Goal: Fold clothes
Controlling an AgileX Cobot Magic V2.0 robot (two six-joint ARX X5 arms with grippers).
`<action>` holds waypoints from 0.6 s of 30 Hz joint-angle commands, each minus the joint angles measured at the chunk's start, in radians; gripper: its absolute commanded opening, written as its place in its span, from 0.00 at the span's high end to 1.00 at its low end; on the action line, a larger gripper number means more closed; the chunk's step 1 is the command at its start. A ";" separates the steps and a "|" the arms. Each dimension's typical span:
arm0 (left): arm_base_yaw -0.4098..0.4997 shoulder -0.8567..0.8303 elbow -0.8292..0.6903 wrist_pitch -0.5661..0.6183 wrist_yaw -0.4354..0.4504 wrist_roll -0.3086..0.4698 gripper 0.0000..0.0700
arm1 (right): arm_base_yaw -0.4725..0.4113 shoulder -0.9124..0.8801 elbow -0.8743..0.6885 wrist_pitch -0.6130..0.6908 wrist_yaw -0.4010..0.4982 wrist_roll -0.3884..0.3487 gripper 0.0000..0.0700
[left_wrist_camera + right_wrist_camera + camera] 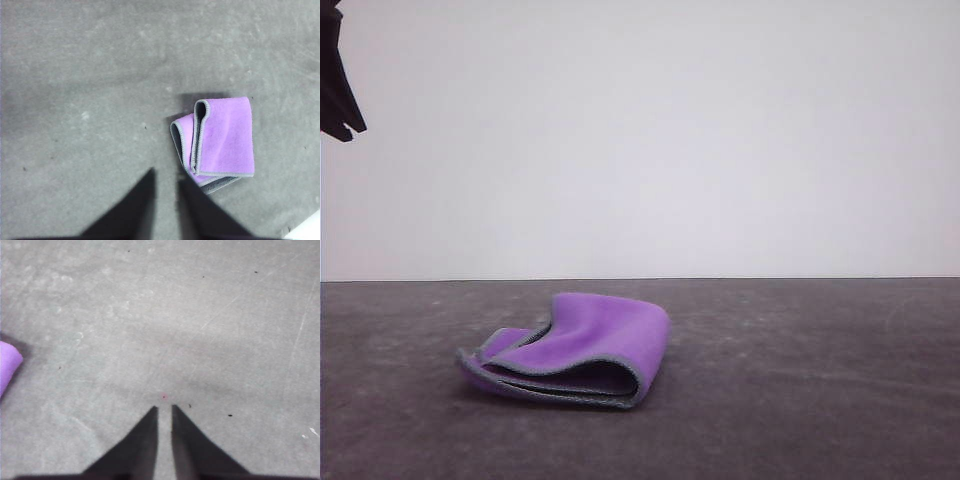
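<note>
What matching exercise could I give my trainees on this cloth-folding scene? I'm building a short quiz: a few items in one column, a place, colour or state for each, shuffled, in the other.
Column A
1. cloth
2. table
3. left gripper
4. right gripper

Column B
a. dark grey, scuffed surface
b. folded over, purple face outward
c. held above bare table, cloth only at the picture's edge
d. held above the table, close beside the cloth, holding nothing

Pairs: 1-b, 2-a, 3-d, 4-c
</note>
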 commanded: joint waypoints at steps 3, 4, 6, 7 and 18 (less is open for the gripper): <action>0.001 0.009 0.010 0.009 -0.001 -0.015 0.98 | 0.000 0.007 0.009 0.010 -0.006 0.001 0.98; 0.001 0.009 0.010 0.014 -0.001 -0.015 0.98 | 0.000 0.007 0.009 0.014 -0.006 0.001 0.98; 0.001 0.009 0.010 0.018 -0.001 -0.015 0.98 | 0.000 0.007 0.009 0.019 -0.007 0.001 0.98; 0.001 0.009 0.010 0.018 -0.001 -0.015 0.98 | 0.000 0.007 0.009 0.020 -0.007 0.001 0.98; 0.004 -0.042 -0.010 0.024 -0.014 0.086 0.98 | 0.000 0.007 0.009 0.020 -0.007 0.001 0.98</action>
